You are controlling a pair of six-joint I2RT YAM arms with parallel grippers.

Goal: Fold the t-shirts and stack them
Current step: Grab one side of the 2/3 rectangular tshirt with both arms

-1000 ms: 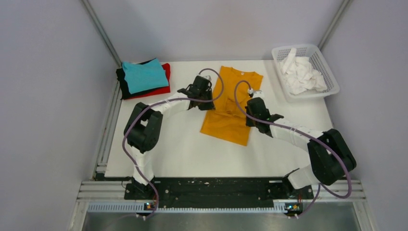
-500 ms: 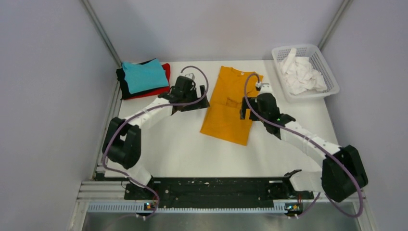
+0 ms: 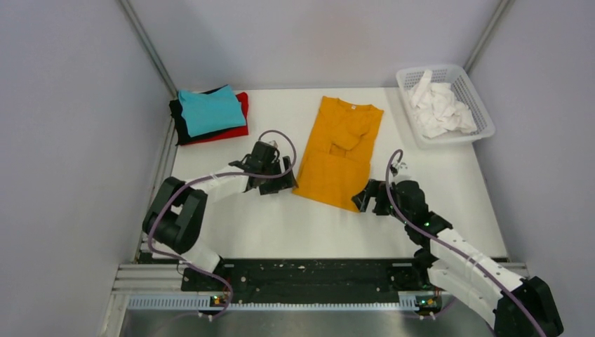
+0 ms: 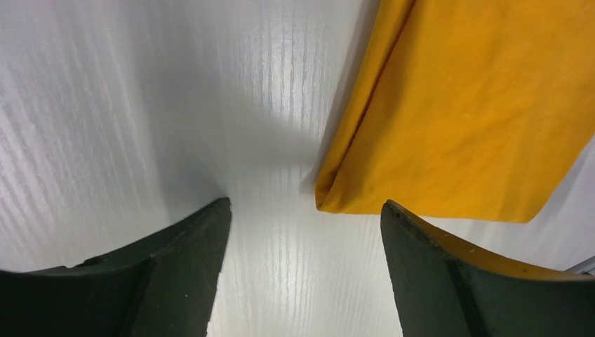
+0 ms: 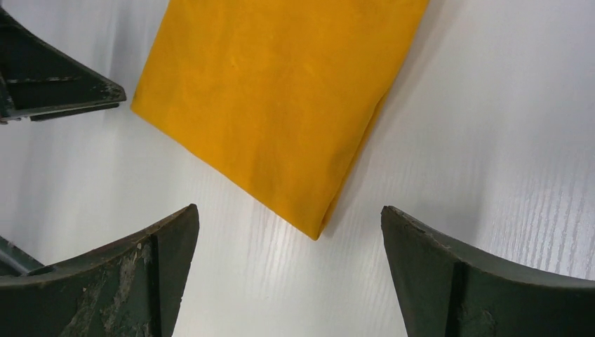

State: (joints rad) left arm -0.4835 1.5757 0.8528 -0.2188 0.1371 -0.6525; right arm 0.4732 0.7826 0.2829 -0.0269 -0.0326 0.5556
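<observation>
Jaws apart on both arms, at mustard shirt [image 3: 340, 151] near corners; pinch both layers, fold evenly toward collar.

No writing, brand, number or sign could be read anywhere. A small pale tag [image 3: 353, 107] at the collar of the mustard-orange t-shirt [image 3: 337, 165] was too tiny to make out.

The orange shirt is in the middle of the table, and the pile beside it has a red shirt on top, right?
Not quite. On top of the pile is the teal shirt; the red shirt lies underneath, as the top external view shows. The orange shirt is in the middle of the table.
</observation>
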